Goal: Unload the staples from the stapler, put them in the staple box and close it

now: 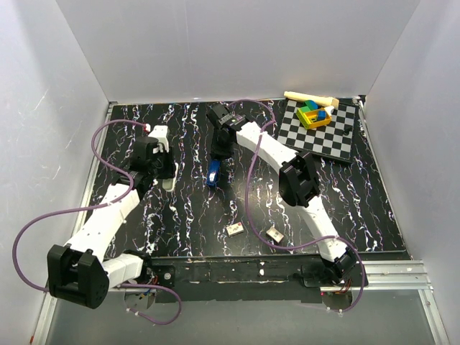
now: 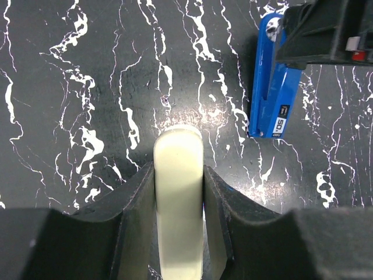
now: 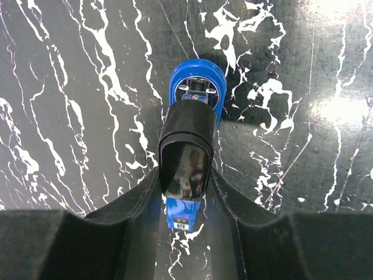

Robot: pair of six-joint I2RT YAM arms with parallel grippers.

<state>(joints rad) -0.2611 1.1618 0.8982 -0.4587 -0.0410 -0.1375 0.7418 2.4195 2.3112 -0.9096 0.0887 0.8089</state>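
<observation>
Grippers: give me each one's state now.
Left gripper: shut on a cream piece.
Right gripper: shut on the stapler, by its dark part.

The bench [image 1: 187, 208] is black with white marbled veins. The blue stapler [image 1: 213, 175] lies near its middle, base flat on the surface. A checkered board [image 1: 338, 140] lies at the far right corner. Near the front edge lie 2 small items, a left piece [image 1: 235, 229] and a right piece [image 1: 274, 233]. A cream cover [image 2: 178, 192] is clamped in the left hand [image 2: 178, 169]; whether it touches the bench is unclear.
</observation>
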